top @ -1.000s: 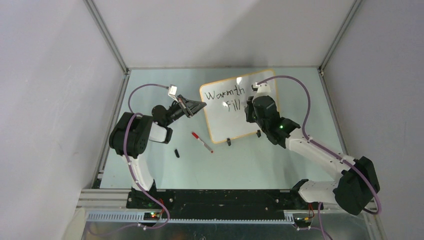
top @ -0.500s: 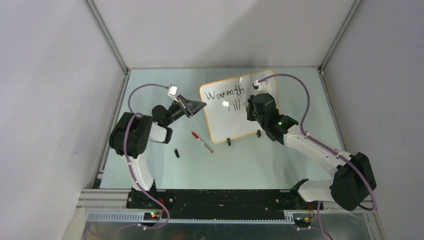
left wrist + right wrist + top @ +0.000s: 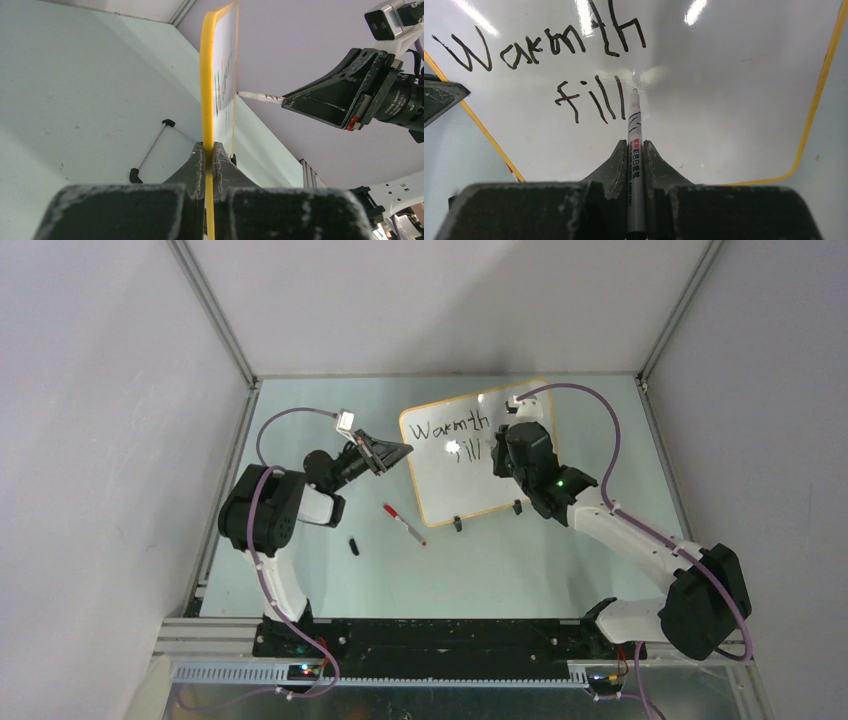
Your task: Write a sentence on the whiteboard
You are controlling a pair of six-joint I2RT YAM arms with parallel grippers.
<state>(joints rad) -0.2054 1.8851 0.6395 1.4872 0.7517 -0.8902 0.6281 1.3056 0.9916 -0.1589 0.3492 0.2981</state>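
Note:
The whiteboard (image 3: 475, 490) stands tilted on the table, and its yellow edge (image 3: 207, 75) shows in the left wrist view. The sentence (image 3: 450, 432) so reads "Warmth" (image 3: 549, 45) with "fill" (image 3: 591, 100) under it. My left gripper (image 3: 400, 452) is shut on the board's left edge (image 3: 209, 150). My right gripper (image 3: 497, 455) is shut on a black marker (image 3: 634, 120), seen also in the left wrist view (image 3: 260, 96). The marker's tip is at the board just right of "fill"; I cannot tell whether it touches.
A red-capped marker (image 3: 404, 524) and a small black cap (image 3: 354, 546) lie on the table in front of the board's left corner. Two black clip feet (image 3: 457, 524) (image 3: 517, 507) hold the board's near edge. A wire stand (image 3: 150, 150) sits behind the board.
My right gripper has moved the marker slightly toward the far side of the board, beside "fill". My left gripper has kept its hold and has not moved.

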